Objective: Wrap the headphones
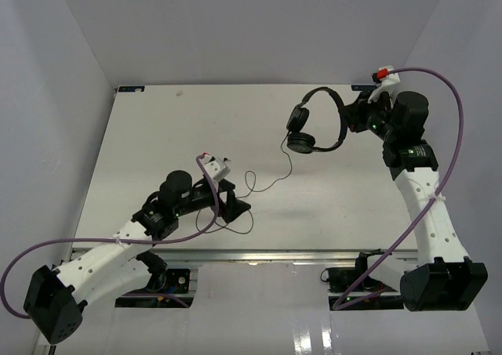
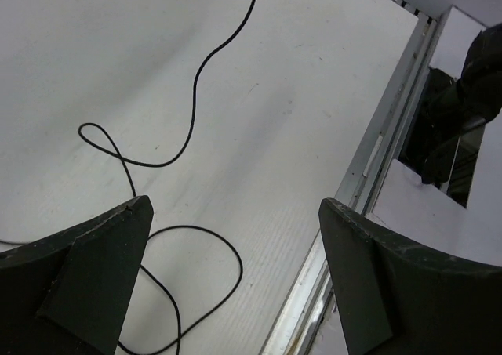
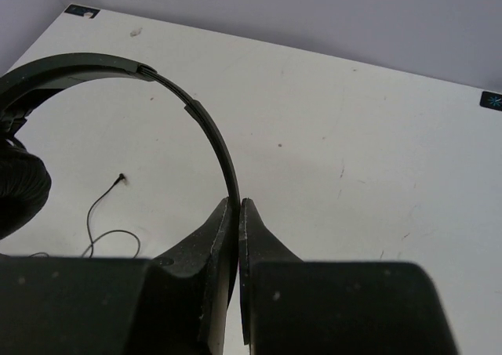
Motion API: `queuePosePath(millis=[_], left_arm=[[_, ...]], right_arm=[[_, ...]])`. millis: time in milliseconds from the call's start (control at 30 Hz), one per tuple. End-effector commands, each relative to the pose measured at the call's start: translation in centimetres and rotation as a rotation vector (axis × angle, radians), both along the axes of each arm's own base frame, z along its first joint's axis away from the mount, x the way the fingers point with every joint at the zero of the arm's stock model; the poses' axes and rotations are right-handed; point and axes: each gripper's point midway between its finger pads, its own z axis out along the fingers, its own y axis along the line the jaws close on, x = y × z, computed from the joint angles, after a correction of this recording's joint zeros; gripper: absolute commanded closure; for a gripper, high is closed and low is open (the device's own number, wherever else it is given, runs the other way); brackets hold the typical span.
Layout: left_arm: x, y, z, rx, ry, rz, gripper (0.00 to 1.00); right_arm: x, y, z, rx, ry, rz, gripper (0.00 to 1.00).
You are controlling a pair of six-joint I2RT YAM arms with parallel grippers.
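Note:
The black headphones (image 1: 315, 120) hang above the table at the back right, held by the headband. My right gripper (image 1: 351, 120) is shut on the headband (image 3: 205, 124); one earcup (image 3: 17, 190) shows at the left of the right wrist view. The thin black cord (image 1: 276, 171) runs down from the earcups and trails across the table to the left, ending in loops (image 2: 169, 147) under my left gripper (image 1: 235, 206). My left gripper (image 2: 235, 214) is open and empty, well above the cord near the table's front edge. The plug (image 3: 120, 179) lies on the table.
The metal front rail of the table (image 2: 369, 175) runs on the near side of my left gripper. Purple robot cables (image 1: 447, 120) loop off both arms. White walls close in the table at left, back and right.

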Motion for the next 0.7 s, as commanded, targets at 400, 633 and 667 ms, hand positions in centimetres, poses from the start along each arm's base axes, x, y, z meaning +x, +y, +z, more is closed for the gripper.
queuePosePath(millis=[400,633,667], left_arm=[[2.9,-4.5,-2.4,0.165,-0.396,-0.223,0.02],[5.1,-4.5,-2.1,0.244,-0.477,-0.185,0.02],[5.2,-4.8,-2.2,0.248,-0.472,-0.192,0.03]], right_arm=[[-5.6,1.2,7.2,0.108,-0.081,0.224,0.92],[-6.9,2.0,10.6,0.135,-0.129,0.283,0.92],[-7.0,2.1,11.0,0.140,-0.133,0.289,0.92]])
